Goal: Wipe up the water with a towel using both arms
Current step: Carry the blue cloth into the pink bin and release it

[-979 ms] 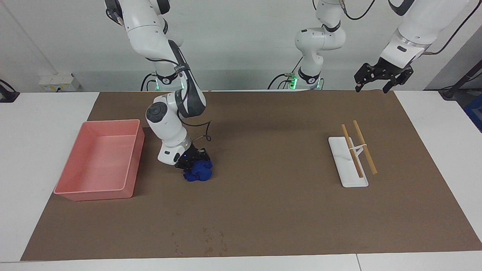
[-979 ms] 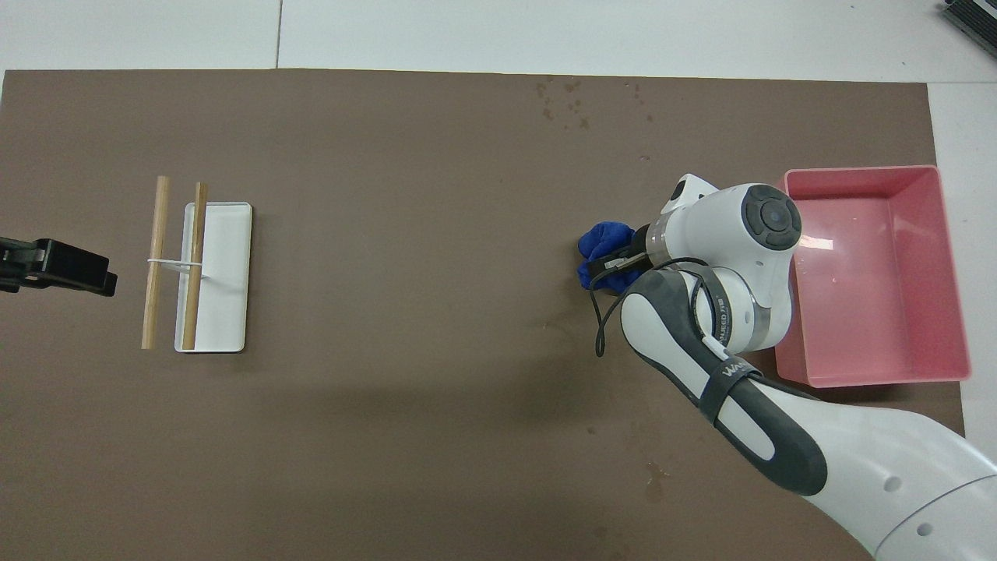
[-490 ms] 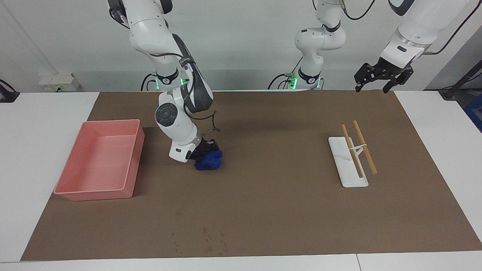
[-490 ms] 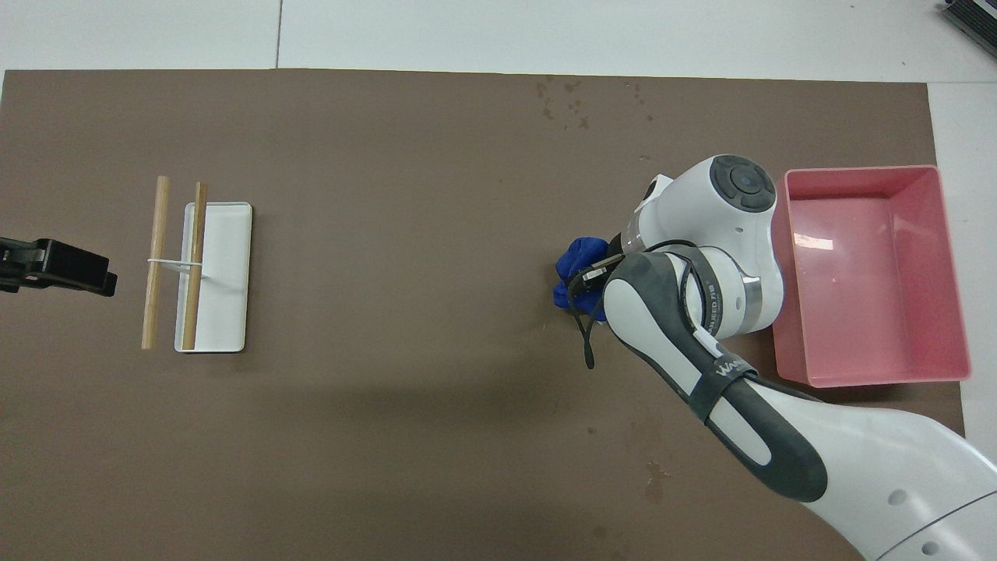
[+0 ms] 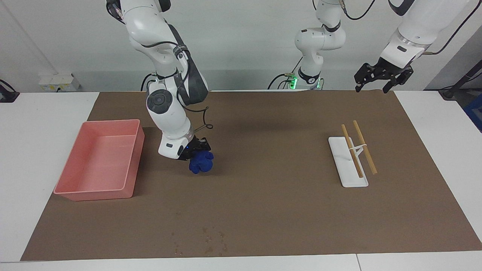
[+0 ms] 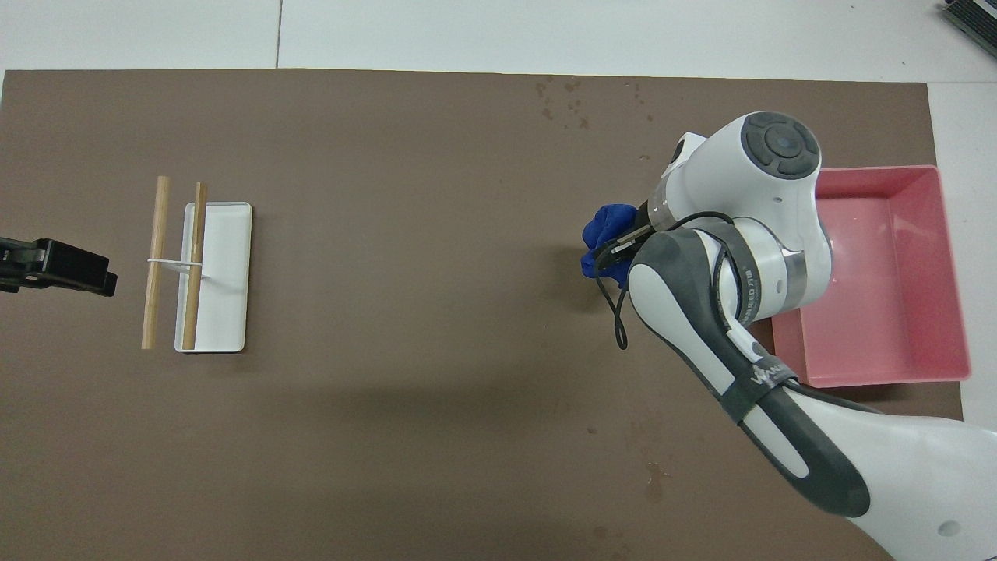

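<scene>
The blue towel is clamped in the closed right gripper and hangs just under it, lifted over the brown mat beside the pink tray, while the left gripper is held spread wide, waiting above the mat's edge.

Robotics lab; two arms (bare white walls).

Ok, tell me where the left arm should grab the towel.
Probably the loose lower lump of the towel, approached from the left arm's end. The right gripper is shut on its top, on the side toward the pink tray, so only the bundle's lower, outward-bulging part is free for jaws.
</scene>
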Motion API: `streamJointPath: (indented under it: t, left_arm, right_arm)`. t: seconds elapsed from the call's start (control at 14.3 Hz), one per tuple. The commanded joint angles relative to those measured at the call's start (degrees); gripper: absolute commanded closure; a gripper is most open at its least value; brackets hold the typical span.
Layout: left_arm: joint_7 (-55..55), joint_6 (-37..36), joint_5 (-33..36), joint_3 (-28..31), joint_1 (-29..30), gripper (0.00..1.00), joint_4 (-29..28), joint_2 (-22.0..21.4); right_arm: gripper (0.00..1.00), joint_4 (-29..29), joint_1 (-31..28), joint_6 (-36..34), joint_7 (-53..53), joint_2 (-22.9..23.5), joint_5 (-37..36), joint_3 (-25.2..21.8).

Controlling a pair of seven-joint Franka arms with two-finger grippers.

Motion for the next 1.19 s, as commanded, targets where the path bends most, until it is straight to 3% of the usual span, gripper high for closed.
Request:
streamJointPath:
  t: [0.0, 0.28, 0.7, 0.91, 1.12]
  left_arm:
    - [-0.04, 0.12, 0.76, 0.18, -0.30, 0.00, -1.41, -1.34]
    - [-0.04, 0.12, 0.76, 0.26, -0.30, 0.00, -1.41, -1.34]
    - [-0.04, 0.12, 0.76, 0.26, -0.30, 0.00, -1.41, -1.34]
    - [-0.04, 0.12, 0.76, 0.26, -0.30, 0.00, -1.41, -1.34]
    - [-0.04, 0.12, 0.76, 0.26, -0.30, 0.00, -1.41, -1.34]
  right_arm:
    - [1.00, 3.02, -2.66, -5.21, -2.48, -1.49, -2.42, 0.58]
    - [1.00, 3.02, -5.65, -8.90, -8.09, -6.76, -7.87, 0.67]
    - [1.00, 2.76, -16.54, -15.15, -26.89, -13.18, -7.88, 0.67]
    - [1.00, 2.41, -21.46, -13.93, -38.31, -13.54, -8.40, 0.58]
    - [1.00, -0.92, -23.85, -8.23, -43.35, -14.67, -10.87, 0.58]
